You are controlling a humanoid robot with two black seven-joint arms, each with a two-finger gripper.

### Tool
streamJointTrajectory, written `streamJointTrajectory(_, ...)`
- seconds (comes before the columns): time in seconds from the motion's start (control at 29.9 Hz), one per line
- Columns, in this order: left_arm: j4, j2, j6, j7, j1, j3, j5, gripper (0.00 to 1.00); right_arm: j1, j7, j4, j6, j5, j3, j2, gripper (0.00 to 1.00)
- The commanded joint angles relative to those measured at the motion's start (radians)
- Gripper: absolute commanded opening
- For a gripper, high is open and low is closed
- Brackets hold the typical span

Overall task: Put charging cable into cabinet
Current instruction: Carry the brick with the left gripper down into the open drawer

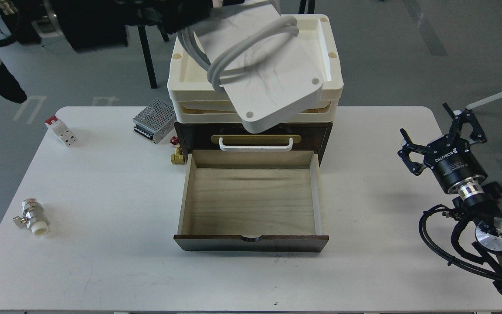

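The charging cable (273, 74), a flat white block with a thick grey-white cord (242, 48) looped over it, hangs tilted high in the air in front of the cream trays. A dark blurred shape (168, 15) at the top edge holds its upper end. The cabinet (190, 133) stands at the table's middle with a white bar handle (256, 146). Its lower pale wood drawer (251, 200) is pulled out and empty. My right gripper (438, 126) is open and empty at the table's right edge. My left gripper is the dark blurred shape holding the cable.
Cream trays (334, 65) are stacked on the cabinet. A perforated grey box (155, 120) and a brass valve (178, 155) sit left of the cabinet. A white-and-red block (61, 129) and a silver valve (31, 216) lie at the far left.
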Motion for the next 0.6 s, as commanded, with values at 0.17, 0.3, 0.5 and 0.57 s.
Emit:
streamJointTrajectory(0.17, 0.001, -0.119, 0.017, 0.000, 0.202, 0.025, 0.156, 0.05, 0.000, -0.001, -0.001, 0.000, -0.001, 0.000, 0.000, 0.99)
streamJointTrajectory(0.3, 0.007, -0.155, 0.046, 0.000, 0.321, 0.024, 0.228, 0.05, 0.000, -0.001, -0.001, 0.000, 0.001, 0.000, 0.000, 0.99)
streamJointTrajectory(0.5, 0.077, -0.233, 0.084, 0.000, 0.473, 0.010, 0.288, 0.05, 0.000, 0.000, -0.001, 0.000, 0.001, 0.000, 0.000, 0.99)
streamJointTrajectory(0.57, 0.131, -0.267, 0.118, 0.000, 0.490, 0.004, 0.282, 0.05, 0.000, -0.001, -0.001, 0.000, -0.001, 0.000, 0.000, 0.99)
